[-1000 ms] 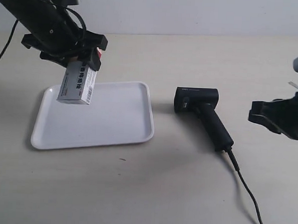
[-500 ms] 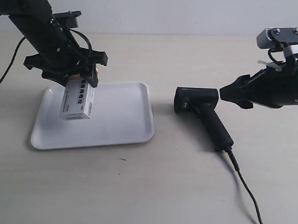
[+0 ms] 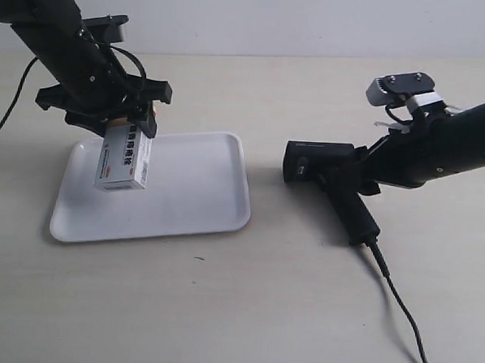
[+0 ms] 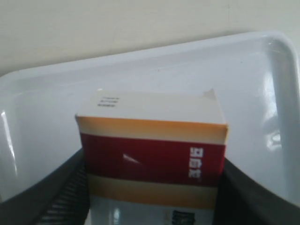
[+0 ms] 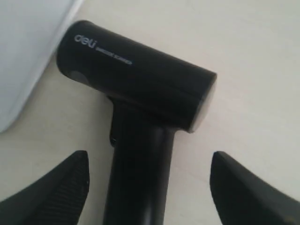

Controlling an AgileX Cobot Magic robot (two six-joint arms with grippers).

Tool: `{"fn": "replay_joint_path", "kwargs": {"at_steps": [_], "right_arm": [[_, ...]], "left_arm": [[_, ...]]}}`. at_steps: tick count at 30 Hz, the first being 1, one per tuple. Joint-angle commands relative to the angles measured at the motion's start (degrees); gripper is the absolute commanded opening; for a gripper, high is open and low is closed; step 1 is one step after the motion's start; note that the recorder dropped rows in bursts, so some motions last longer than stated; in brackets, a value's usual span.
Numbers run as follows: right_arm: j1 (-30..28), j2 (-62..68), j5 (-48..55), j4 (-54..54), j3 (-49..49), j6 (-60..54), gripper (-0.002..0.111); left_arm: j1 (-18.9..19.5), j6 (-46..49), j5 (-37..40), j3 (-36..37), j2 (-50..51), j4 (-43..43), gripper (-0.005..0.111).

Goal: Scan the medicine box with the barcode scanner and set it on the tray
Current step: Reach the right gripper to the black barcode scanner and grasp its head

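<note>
My left gripper (image 3: 130, 125) is shut on the medicine box (image 3: 124, 163), a white carton gripped at its dark red and tan end. The box hangs upright over the left part of the white tray (image 3: 197, 197); whether its lower end touches the tray I cannot tell. In the left wrist view the box (image 4: 152, 154) fills the gap between the left gripper's (image 4: 152, 197) fingers, with the tray (image 4: 262, 93) behind it. The black barcode scanner (image 3: 321, 163) lies on the table right of the tray. My right gripper (image 3: 358, 175) is open, straddling the scanner (image 5: 140, 89) at its handle; its fingers (image 5: 61, 185) stand apart from the handle.
The scanner's thin black cable (image 3: 403, 308) runs from the handle end toward the table's front right. The tray's corner (image 5: 28, 56) lies close beside the scanner's head. The tabletop is plain beige.
The right arm has come in from the right edge and now sits over the scanner's handle. The left arm has lowered the box a little toward the tray.
</note>
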Motion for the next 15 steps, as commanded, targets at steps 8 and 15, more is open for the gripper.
{"fn": "replay_joint_path", "kwargs": {"at_steps": [8,15], "right_arm": [[6.2,1.7,-10.8,-1.6,-0.8,3.0,0.081],[6.2,5.5,-8.9,-1.4,-3.7,3.3,0.081]], "left_arm": [[0.1,-0.2,-1.0,0.1,-0.2,0.2,0.0],[0.1,-0.2,-1.0,0.1,-0.2,0.2,0.0]]}}
